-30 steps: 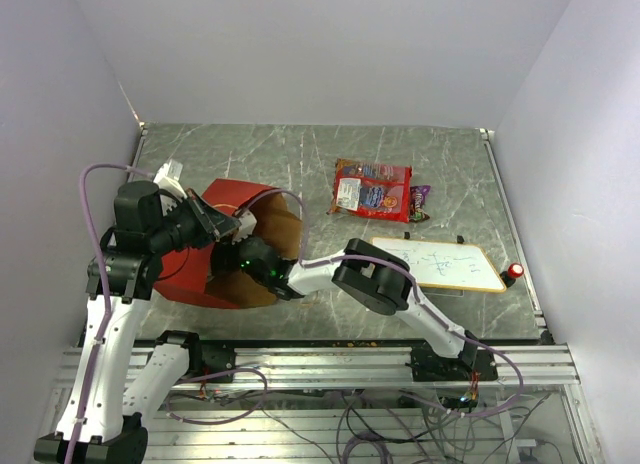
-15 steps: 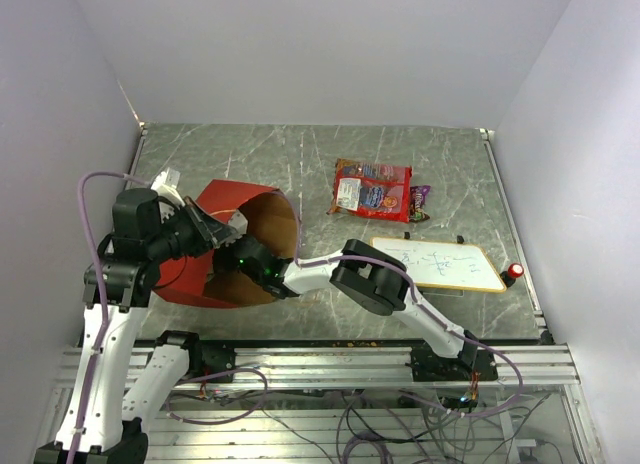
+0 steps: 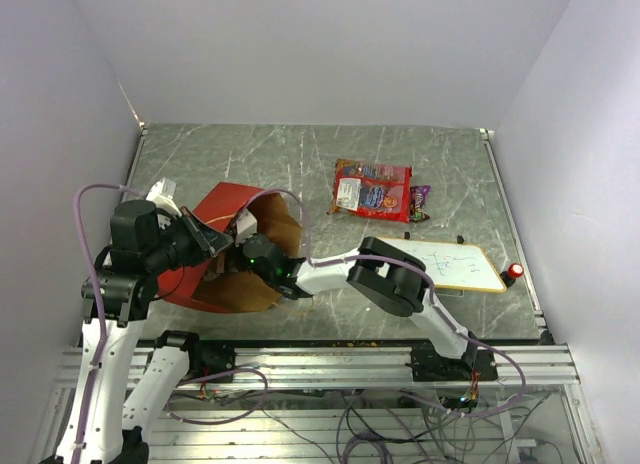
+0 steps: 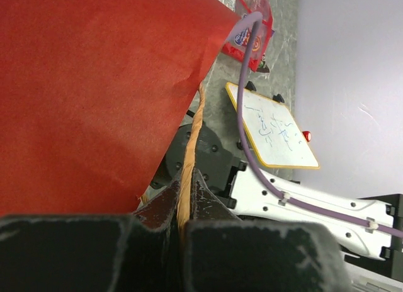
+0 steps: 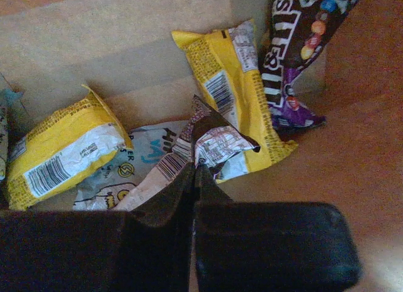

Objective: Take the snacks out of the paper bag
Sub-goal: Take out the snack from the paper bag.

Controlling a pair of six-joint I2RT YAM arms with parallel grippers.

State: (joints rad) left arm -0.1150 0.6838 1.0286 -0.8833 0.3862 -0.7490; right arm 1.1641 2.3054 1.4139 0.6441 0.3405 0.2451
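Note:
The paper bag (image 3: 212, 206) lies on its side at the left, red outside, its brown mouth facing right. My left gripper (image 3: 213, 240) is shut on its twisted loop handle (image 4: 191, 131), with the red wall (image 4: 94, 84) close above. My right gripper (image 5: 194, 170) reaches inside the bag and is shut on the edge of a small dark-and-white packet (image 5: 219, 143). Around it lie two yellow packets (image 5: 232, 84) (image 5: 60, 155), a pale blue-white one (image 5: 119, 169) and a dark purple-brown one (image 5: 296, 50). A large red snack bag (image 3: 372, 189) and a purple packet (image 3: 420, 202) lie on the table outside.
A wood-framed whiteboard (image 3: 440, 264) lies at the right with a red-capped marker (image 3: 515, 272) beside it. The right arm (image 3: 385, 284) stretches across the front of the table. White walls close in the grey marbled table (image 3: 250, 154) on three sides.
My right gripper has closed from half open onto the dark-and-white packet inside the bag. The left arm shifted slightly, still holding the handle, and the bag's mouth moved a little.

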